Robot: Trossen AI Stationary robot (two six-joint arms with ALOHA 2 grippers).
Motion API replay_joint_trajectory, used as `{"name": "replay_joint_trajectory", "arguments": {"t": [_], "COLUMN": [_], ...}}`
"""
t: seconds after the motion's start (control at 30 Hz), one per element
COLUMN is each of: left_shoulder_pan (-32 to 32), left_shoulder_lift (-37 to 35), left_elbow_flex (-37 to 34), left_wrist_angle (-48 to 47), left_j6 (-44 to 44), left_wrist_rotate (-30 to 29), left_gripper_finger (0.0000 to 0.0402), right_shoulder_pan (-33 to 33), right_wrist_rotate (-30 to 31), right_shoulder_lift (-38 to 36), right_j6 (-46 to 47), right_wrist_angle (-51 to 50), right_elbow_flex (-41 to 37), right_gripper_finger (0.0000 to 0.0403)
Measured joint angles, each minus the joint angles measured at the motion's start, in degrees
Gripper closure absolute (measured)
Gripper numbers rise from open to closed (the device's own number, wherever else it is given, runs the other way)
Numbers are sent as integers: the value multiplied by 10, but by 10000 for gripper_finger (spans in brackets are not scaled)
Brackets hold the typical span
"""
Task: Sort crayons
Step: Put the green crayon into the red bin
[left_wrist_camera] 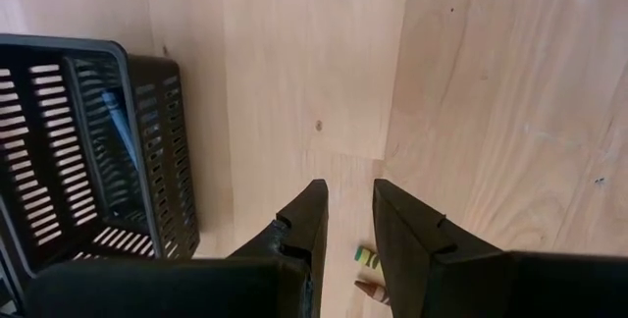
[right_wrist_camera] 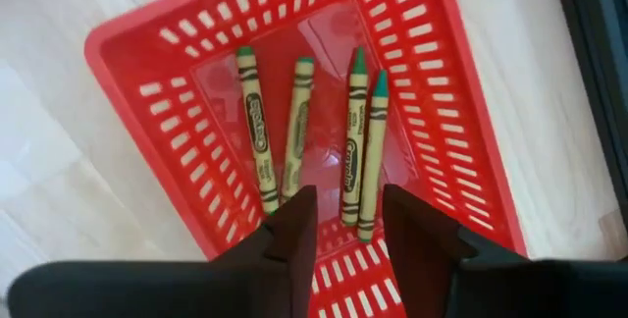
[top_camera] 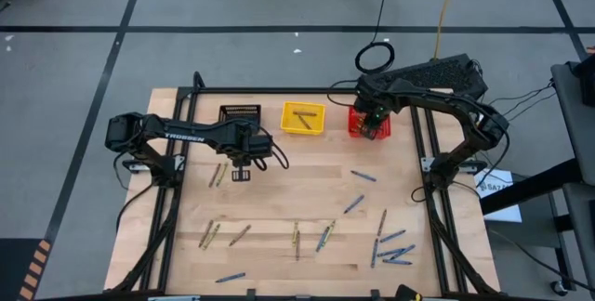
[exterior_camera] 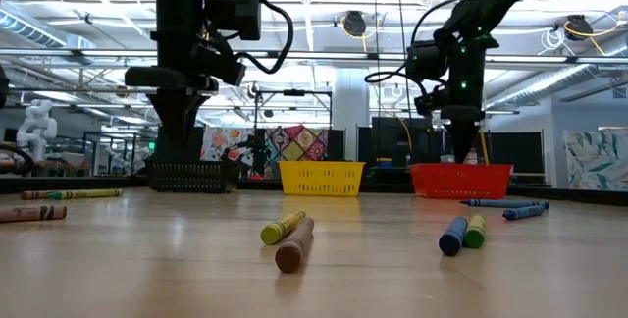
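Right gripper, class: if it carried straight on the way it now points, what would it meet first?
The right gripper hangs open above the red basket, pointing down into it. Going straight on, it would probably meet the green crayons lying on the basket floor first, though how far down they lie is unclear.

Black slotted plastic basket (left_wrist_camera: 88, 151) beside left claw: cut off by frame edge. Two crayon tips (left_wrist_camera: 369, 271) beneath its fingers, mostly hidden. Red mesh basket (right_wrist_camera: 471, 141) below right claw: near rim hidden.
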Motion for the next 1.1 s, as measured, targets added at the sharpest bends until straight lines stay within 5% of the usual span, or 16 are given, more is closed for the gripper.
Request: {"name": "replay_joint_trajectory", "arguments": {"t": [0.4, 0.53, 0.83, 1.1], "left_shoulder_pan": [2, 11, 56, 57], "left_shoulder_lift": [0, 0, 0, 0], "left_elbow_flex": [0, 0, -12, -54], "left_wrist_angle": [72, 107, -6, -24], "left_j6": [5, -24, -168, -199], "left_wrist_rotate": [-3, -51, -87, -36], "left_gripper_finger": [324, 324, 324, 324], "right_shoulder_pan": [0, 0, 1, 1], "right_wrist_rotate": [-2, -2, -2, -2], "right_shoulder_lift": [0, 0, 0, 0], "right_j6": [63, 82, 105, 105], "right_wrist_angle": [7, 7, 4, 5], "right_elbow_flex": [0, 0, 0, 0], "right_gripper_finger": [293, 293, 293, 293]}}
